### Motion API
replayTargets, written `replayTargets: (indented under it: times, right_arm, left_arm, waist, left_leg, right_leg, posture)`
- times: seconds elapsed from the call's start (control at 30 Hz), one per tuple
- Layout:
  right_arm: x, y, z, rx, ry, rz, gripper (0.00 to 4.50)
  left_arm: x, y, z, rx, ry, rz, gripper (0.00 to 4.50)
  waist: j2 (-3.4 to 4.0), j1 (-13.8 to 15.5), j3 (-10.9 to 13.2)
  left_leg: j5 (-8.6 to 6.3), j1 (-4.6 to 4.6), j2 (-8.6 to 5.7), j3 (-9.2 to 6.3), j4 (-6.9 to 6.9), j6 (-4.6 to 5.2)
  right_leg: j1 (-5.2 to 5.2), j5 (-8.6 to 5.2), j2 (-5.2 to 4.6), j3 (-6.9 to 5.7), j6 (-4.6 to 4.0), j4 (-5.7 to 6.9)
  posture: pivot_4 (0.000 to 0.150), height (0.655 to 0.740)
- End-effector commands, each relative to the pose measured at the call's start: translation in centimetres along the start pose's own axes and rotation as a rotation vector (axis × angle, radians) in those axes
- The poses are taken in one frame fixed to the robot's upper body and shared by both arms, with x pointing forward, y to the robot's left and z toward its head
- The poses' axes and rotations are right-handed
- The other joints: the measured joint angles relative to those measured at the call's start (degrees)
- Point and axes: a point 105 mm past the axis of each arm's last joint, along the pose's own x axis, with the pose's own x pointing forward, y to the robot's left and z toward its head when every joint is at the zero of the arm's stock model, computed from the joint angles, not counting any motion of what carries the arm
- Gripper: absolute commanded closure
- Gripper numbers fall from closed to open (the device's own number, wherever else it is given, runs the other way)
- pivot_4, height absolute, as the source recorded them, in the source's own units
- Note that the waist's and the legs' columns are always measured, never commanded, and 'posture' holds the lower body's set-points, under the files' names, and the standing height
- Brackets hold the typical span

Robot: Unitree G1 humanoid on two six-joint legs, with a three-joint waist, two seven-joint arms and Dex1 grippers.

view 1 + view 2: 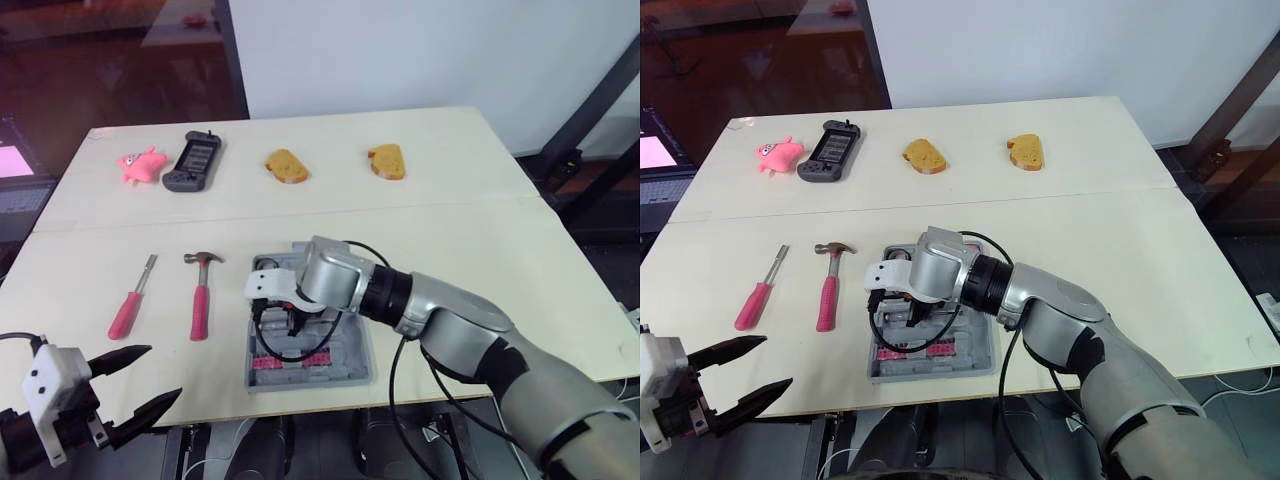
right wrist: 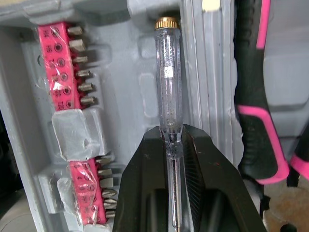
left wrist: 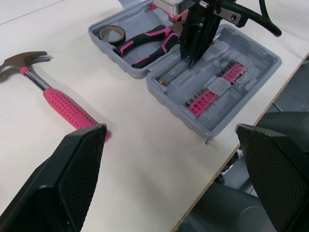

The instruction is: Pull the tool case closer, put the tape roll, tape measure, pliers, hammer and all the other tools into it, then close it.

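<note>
The grey tool case (image 1: 360,372) lies open near the table's front edge. Its far half holds a tape roll (image 3: 112,33) and pink-and-black pliers (image 3: 145,43). Pink bit strips (image 2: 67,72) sit in the near half. My right gripper (image 1: 296,325) hangs over the case's middle, shut on a clear tester screwdriver (image 2: 167,87) with a brass cap, held just above a moulded slot. Left of the case on the table lie a pink-handled hammer (image 1: 201,295) and a pink screwdriver (image 1: 130,305). My left gripper (image 1: 160,372) is open and holds nothing, at the front left edge.
Along the far side of the table lie a pink toy (image 1: 140,165), a black handheld device (image 1: 193,160) and two pieces of bread (image 1: 286,166) (image 1: 387,161). The case's near rim stops just short of the table's front edge. A seam crosses the table behind the tools.
</note>
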Motion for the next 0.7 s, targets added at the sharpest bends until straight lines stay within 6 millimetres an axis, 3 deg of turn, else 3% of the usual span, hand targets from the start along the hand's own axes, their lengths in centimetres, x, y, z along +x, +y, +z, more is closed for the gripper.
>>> replayTargets:
  times: [0.03, 0.47, 0.5, 0.6, 0.7]
  right_arm:
    - [-0.6, -0.2, 1.2, -0.028, -0.035, -0.033, 4.49]
    - [-0.5, -0.3, 1.4, -0.082, -0.048, -0.061, 4.49]
    - [-0.6, -0.4, 1.4, -0.083, -0.048, -0.064, 3.46]
    - [-1.2, -0.2, 1.2, -0.086, -0.052, -0.059, 2.16]
    - [-2.2, 0.1, 0.4, -0.09, -0.059, -0.049, 2.16]
  left_arm:
    - [0.0, 0.0, 0.3, 0.018, -0.006, -0.001, 0.0]
    - [0.2, -0.2, 0.0, 0.013, 0.0, -0.018, 0.0]
    - [0.3, -0.2, 0.1, 0.014, 0.0, -0.019, 0.0]
    - [0.3, -0.1, 0.2, 0.008, -0.003, -0.027, 0.0]
    - [0.3, -0.1, 0.3, -0.004, -0.004, -0.041, 0.0]
  waist:
    - [0.0, -0.01, 0.0]
    - [0.0, -0.02, 0.0]
    - [0.0, -0.03, 0.0]
    - [0.0, -0.02, 0.0]
    - [-0.01, 0.22, 0.0]
  left_leg:
    - [0.0, 0.0, 0.0, 0.0, 0.0, 0.0]
    - [0.0, 0.01, 0.01, -0.01, 0.0, 0.0]
    - [0.0, 0.01, 0.01, -0.01, 0.0, 0.0]
    - [0.0, 0.01, 0.02, -0.03, 0.0, 0.0]
    - [0.01, 0.01, -0.02, -0.04, 0.02, -0.02]
  right_leg:
    - [0.0, 0.0, 0.0, 0.0, 0.0, 0.0]
    - [0.0, 0.01, 0.02, 0.0, 0.01, 0.0]
    - [0.0, 0.0, 0.02, 0.0, 0.01, 0.0]
    - [0.0, 0.01, 0.04, 0.0, 0.0, 0.01]
    - [0.03, 0.01, 0.0, 0.0, 0.0, 0.01]
  posture:
    - [0.15, 0.74]
    - [0.15, 0.74]
    - [0.15, 0.74]
    - [0.15, 0.74]
    - [0.15, 0.74]
